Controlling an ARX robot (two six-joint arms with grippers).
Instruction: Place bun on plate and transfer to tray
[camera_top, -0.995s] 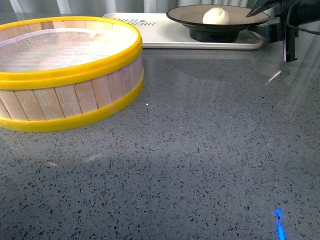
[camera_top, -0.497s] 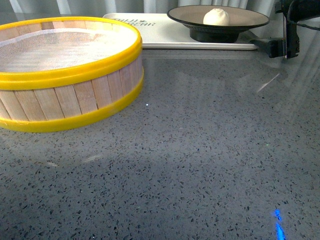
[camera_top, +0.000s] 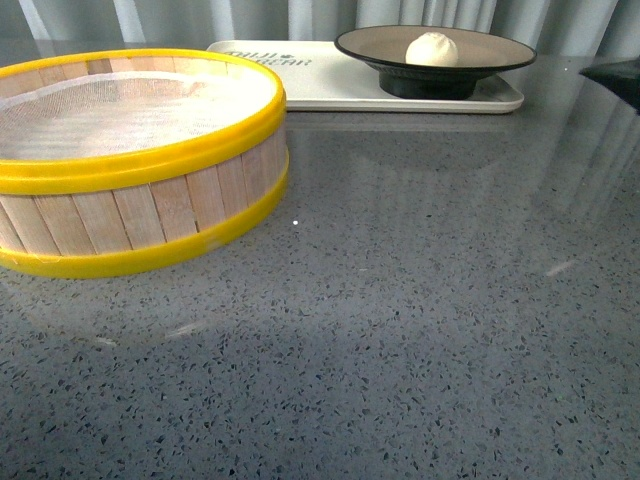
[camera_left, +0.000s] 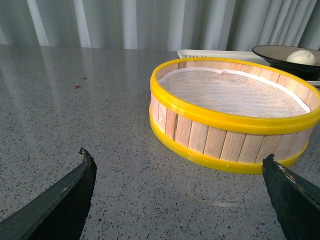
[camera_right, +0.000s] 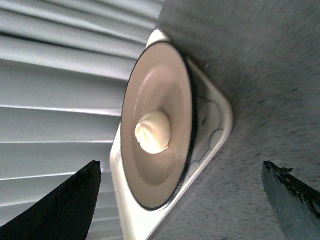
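On the tray (camera_top: 330, 85) sits the plate (camera_top: 500, 50) holding the bun (camera_top: 431, 49); both arms' jaws spread, empty.

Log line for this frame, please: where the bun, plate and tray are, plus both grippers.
bun: on plate | plate: on tray | tray: behind steamer basket | left gripper: open, empty | right gripper: open, empty, clear of plate

The bun (camera_top: 431, 48) sits in the plate (camera_top: 365, 45), which stands on the tray's (camera_top: 320, 88) right end. The steamer basket (camera_top: 150, 200) lies left of and nearer than the tray, close to its corner.
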